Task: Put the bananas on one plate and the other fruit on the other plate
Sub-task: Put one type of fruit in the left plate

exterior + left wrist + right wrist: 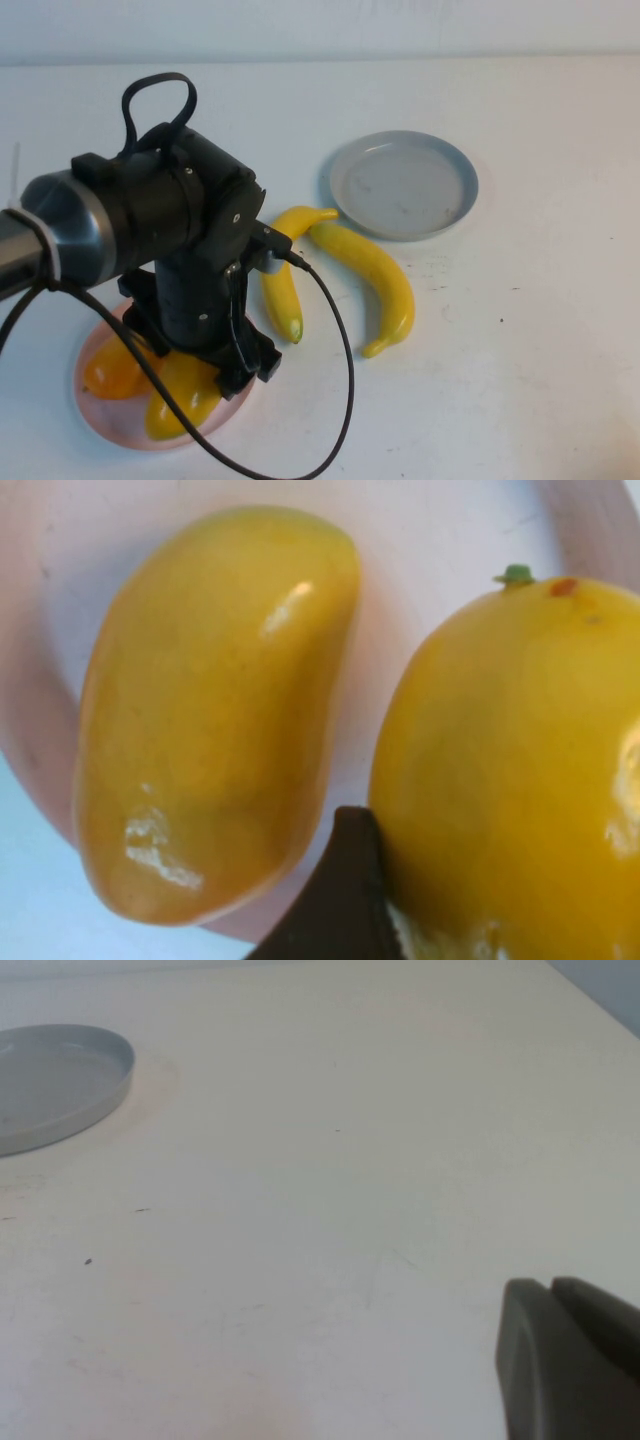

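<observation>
The left claw [190, 375] is down low over the pink plate [100, 420], right on top of the two mangoes [180, 395]. Both mangoes sit on that plate side by side, and one dark finger [345, 895] is touching the nearer mango [510, 780], with the other mango [215, 710] just beside it. That claw is spread, not pinching.

The two bananas [370, 275] lie on the white counter [540, 350], just off to the claw's right, between the two plates, their upper ends close together. The grey plate [403, 184] sits beyond them with nothing on it.

The right claw [565, 1360] is hovering low over bare counter, well away from the grey plate [55, 1080], fingers pressed together.
</observation>
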